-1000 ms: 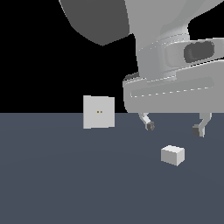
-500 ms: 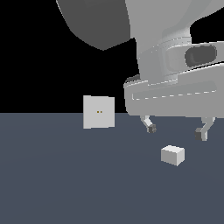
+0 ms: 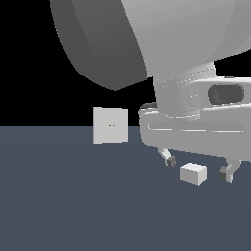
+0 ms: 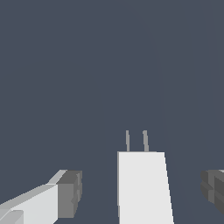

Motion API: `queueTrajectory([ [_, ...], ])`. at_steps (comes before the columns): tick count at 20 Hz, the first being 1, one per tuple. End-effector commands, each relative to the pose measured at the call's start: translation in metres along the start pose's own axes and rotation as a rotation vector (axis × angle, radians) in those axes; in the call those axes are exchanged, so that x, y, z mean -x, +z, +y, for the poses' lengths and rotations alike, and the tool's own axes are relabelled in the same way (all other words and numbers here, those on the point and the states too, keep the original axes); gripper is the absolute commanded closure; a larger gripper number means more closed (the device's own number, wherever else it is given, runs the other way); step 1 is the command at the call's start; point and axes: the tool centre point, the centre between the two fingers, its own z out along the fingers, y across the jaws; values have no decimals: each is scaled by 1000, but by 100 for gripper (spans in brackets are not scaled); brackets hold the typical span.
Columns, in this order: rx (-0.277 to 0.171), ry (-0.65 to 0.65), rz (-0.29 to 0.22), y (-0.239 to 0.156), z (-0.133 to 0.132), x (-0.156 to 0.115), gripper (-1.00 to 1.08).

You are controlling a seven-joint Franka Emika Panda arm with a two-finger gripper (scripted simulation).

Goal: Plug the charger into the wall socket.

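Fingers spread wide, holding nothing, one dark pad to each side of the charger, which sits on the worktop in the gap between them and touches neither (wrist view shows two thin prongs jutting from its far end). Wall socket stands upright well beyond the fingers, toward the exterior view's left. Charger looks rigid, light and smooth-sided, so probably best pinched across its flat side faces at mid-body, clear of the prongs, squarely enough that it cannot twist or slip.
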Motion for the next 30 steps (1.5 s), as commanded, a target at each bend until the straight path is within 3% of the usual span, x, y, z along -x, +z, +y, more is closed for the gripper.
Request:
queueTrajectory([
  [1,-1,1,1,8,0,2,-92],
  [5,-1,1,1,12,0,4,-92],
  [6,-1,1,1,12,0,4,108],
  [20,-5,-13,1,10,-2,3,108],
  [30,-58,-176,5,-2,-24,-4,108],
])
